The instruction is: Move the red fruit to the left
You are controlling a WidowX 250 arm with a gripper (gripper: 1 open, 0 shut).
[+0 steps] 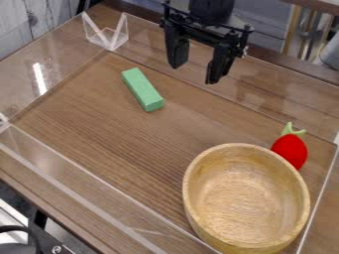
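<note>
Three items spread over a wooden tabletop (119, 139), gripper hanging above the far edge.

Nearest, lower right: round wooden bowl (248, 206), hollow and upright. Just beyond its right rim, touching or very nearly so: red fruit (291, 149), glossy, green leafy top pointing up, close to the right edge. Farther back, left of centre: green rectangular block (143, 88), lying flat and angled, well apart from both. Farthest, top centre: black gripper (199, 58), pointing down, fingers spread wide, holding nothing, well apart from the fruit.
</note>
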